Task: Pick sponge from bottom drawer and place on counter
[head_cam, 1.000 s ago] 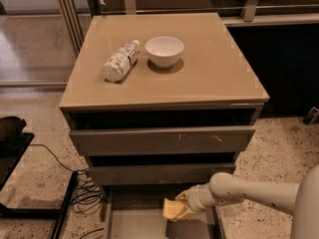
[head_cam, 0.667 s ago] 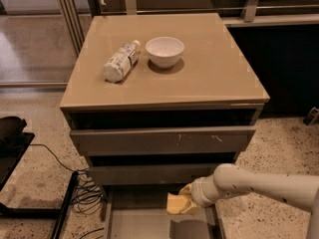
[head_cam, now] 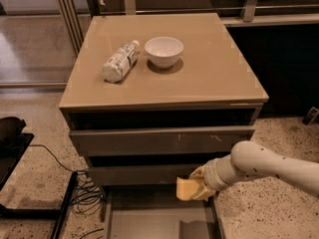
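My gripper (head_cam: 195, 185), on the white arm coming in from the right, is shut on the sponge (head_cam: 182, 189), a pale yellow-orange pad. It holds the sponge in the air above the right rear of the open bottom drawer (head_cam: 149, 224), just in front of the middle drawer's front. The drawer's grey floor shows below. The counter (head_cam: 214, 78) is the taupe top of the cabinet, well above the gripper.
A white bowl (head_cam: 164, 51) and a plastic bottle (head_cam: 120, 61) lying on its side sit on the rear left half of the counter. Two upper drawers (head_cam: 149, 139) are shut. Cables (head_cam: 82, 193) and a black object lie on the floor at left.
The gripper has risen from low over the drawer with the sponge in it, and the arm has lifted and swung slightly right.
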Robot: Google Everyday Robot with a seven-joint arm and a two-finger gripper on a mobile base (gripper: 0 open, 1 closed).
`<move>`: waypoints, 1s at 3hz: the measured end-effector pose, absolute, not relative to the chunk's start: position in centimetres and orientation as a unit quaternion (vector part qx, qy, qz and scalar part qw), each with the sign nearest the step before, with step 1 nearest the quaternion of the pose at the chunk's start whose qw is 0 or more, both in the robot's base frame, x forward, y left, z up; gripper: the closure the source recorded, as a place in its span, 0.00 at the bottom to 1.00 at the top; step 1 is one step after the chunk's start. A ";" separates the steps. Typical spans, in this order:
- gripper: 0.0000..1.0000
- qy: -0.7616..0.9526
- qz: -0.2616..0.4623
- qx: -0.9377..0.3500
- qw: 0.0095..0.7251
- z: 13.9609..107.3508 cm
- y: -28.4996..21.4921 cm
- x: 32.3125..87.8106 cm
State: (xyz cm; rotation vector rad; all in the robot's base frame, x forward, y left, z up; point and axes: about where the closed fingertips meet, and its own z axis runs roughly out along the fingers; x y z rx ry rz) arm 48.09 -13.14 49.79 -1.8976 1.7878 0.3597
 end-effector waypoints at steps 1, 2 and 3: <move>1.00 0.649 0.100 -0.710 0.255 56.7 -14.0 47.8; 1.00 0.648 0.100 -0.710 0.255 56.7 -14.0 47.8; 1.00 0.640 0.096 -0.716 0.263 58.8 -14.5 48.2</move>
